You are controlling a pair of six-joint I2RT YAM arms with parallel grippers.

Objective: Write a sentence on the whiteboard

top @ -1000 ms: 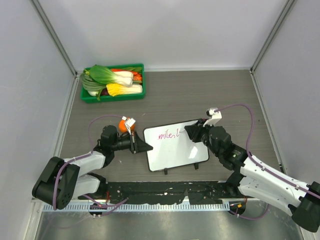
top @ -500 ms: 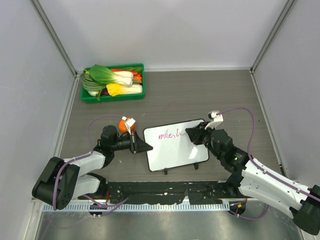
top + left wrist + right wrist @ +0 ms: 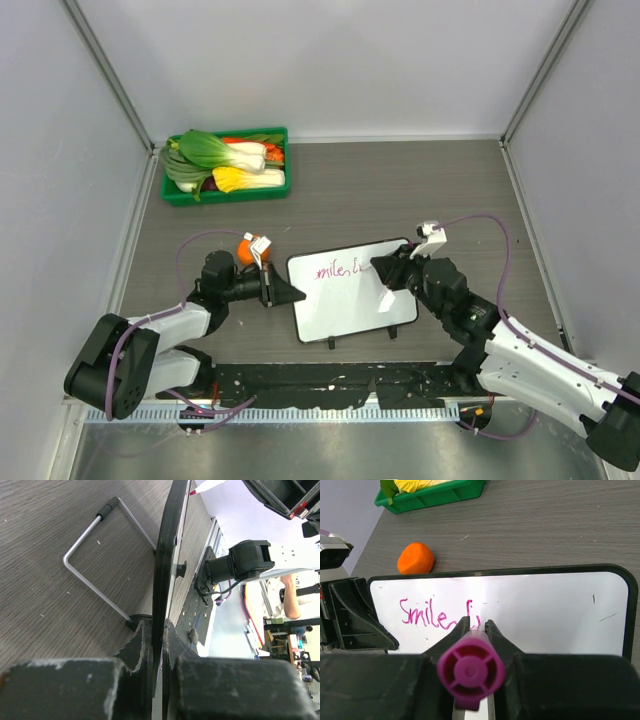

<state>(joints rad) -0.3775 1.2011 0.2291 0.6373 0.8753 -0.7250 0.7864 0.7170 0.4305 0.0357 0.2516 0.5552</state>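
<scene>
In the top view, the whiteboard (image 3: 350,310) lies tilted on the dark table (image 3: 420,190) between the two arms. The sentence (image 3: 339,270) is only begun, along its upper edge. The left tool (image 3: 287,292) is on the board's left edge. The right tool (image 3: 386,270) reaches over the right half. A green tray (image 3: 226,198) of vegetables sits well apart at the far left.

From the left wrist, the board is seen edge-on. The left tool's fingers are pinched narrow on the black frame, and a bent wire stand (image 3: 92,555) rests on the table beside it.

From the right wrist, the right tool is closed on a magenta marker (image 3: 470,672). The marker's tip is hidden behind the fingers, near the last pink stroke after "Smile,". An orange ball (image 3: 415,557) lies just beyond the board.

The board looks light, stiff and glossy, so it would likely skid under pen pressure. The rigid frame is the sensible place to hold it. The marker is slim and smooth, so a firm grip on its barrel suits it.
</scene>
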